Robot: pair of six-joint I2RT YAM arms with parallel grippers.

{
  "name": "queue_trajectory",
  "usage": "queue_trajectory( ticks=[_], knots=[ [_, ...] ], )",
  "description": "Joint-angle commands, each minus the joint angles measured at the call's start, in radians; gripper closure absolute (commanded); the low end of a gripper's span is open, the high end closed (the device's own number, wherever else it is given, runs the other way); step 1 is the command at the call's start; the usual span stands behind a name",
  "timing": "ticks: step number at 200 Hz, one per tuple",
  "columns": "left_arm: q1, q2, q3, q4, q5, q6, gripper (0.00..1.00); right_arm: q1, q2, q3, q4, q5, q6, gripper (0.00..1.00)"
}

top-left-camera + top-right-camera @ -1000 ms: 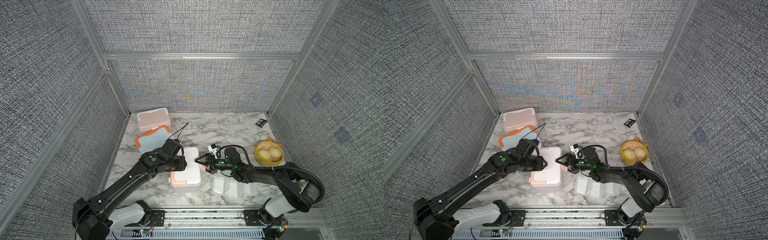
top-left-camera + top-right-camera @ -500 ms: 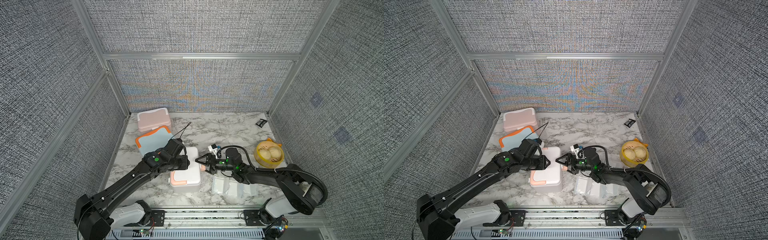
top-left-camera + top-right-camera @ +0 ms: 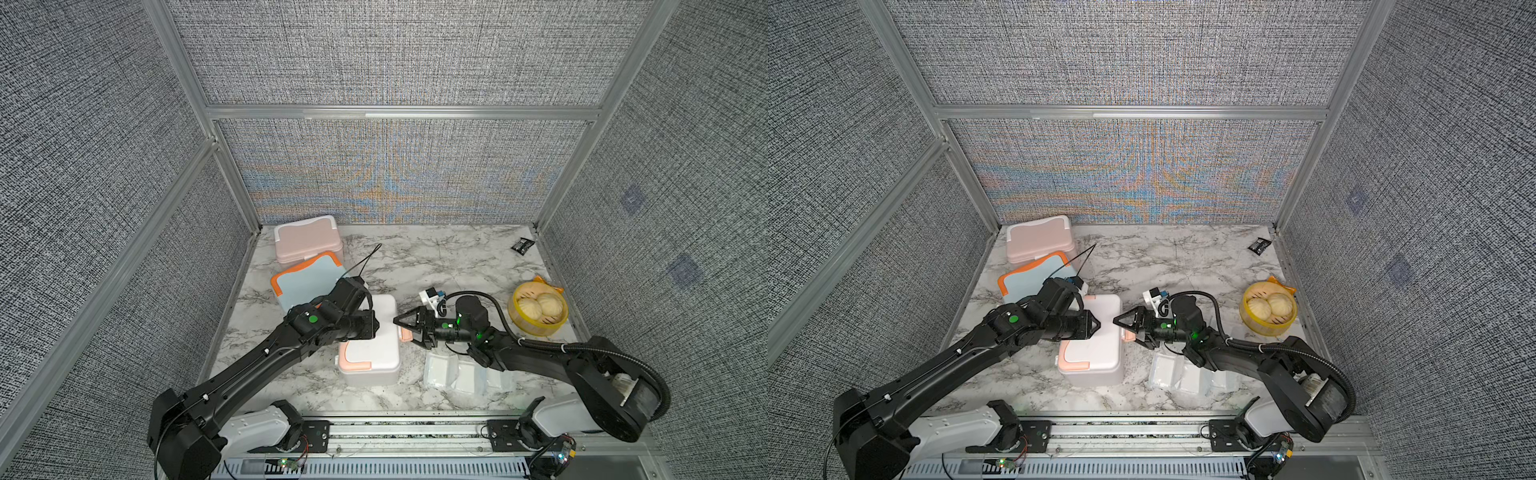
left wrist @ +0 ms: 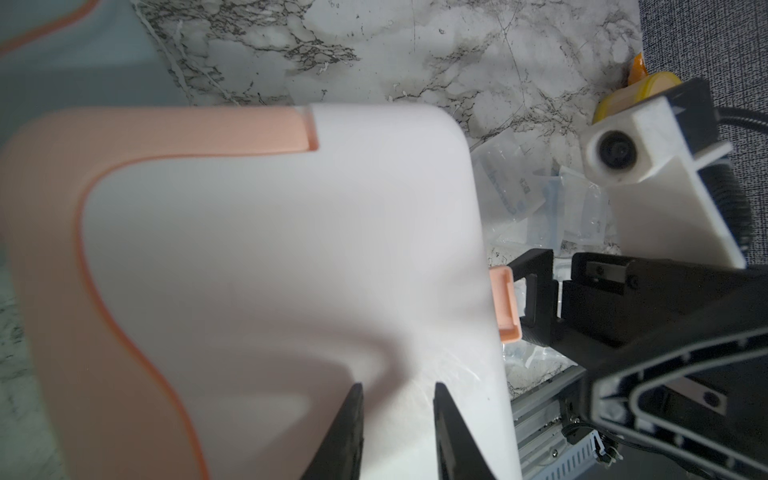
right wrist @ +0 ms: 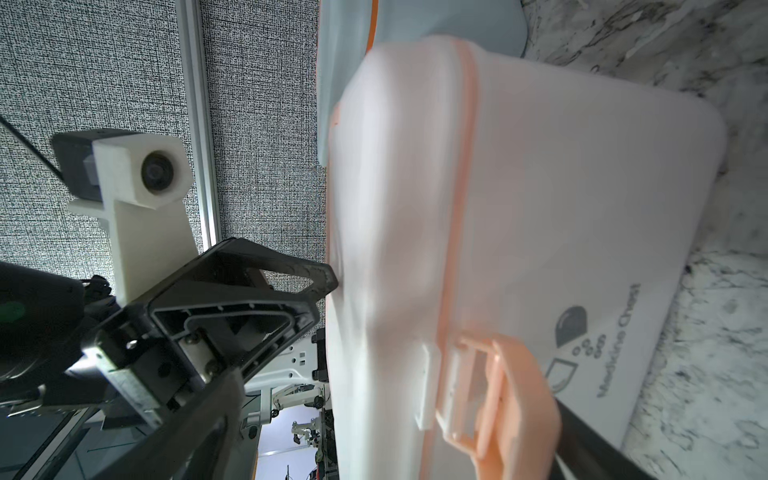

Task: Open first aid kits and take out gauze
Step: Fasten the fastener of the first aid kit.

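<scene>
Marble tabletop fills the cell floor, w/ both arms reaching in from the near rail. Left arm stretches diagonally to the white-and-peach kit, which sits mid-tabletop, lid down, peach handle at its near end; right arm comes in low from the other side. Blue-and-orange kit lies just behind the white one, partly under the left arm, and the pink kit is behind that, against the back wall (both look closed). Yellow basket w/ two buns sits near the right edge. Gauze packets, several in a loose overlapping bunch, lie flat on the tabletop just beside the white kit's right side, under the right arm. Left claw is partly closed, holding nothing, tips slightly apart on the white lid; in the left wrist view the two fingers show a narrow gap over the lid surface. Right claw is spread wide, one finger over the lid edge, the other lower beside the kit's side wall, straddling the peach latch; in the right wrist view the latch flap stands tilted out from the wall, and I can't tell whether a finger touches it. Small black wrapper lies at the far right corner, well apart from everything.
</scene>
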State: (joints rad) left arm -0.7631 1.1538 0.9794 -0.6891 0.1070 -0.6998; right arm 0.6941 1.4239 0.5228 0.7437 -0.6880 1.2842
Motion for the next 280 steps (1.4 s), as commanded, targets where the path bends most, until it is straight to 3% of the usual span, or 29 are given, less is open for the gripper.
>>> queue_trajectory(
  ticks=[1, 280],
  knots=[
    [0.001, 0.001, -0.005, -0.041, -0.013, -0.001, 0.7, -0.001, -0.015, -0.001, 0.024, -0.018, -0.01, 0.01],
    [0.001, 0.023, 0.003, -0.031, -0.01, 0.003, 0.7, -0.014, -0.21, 0.062, -0.361, 0.015, -0.17, 0.01]
  ],
)
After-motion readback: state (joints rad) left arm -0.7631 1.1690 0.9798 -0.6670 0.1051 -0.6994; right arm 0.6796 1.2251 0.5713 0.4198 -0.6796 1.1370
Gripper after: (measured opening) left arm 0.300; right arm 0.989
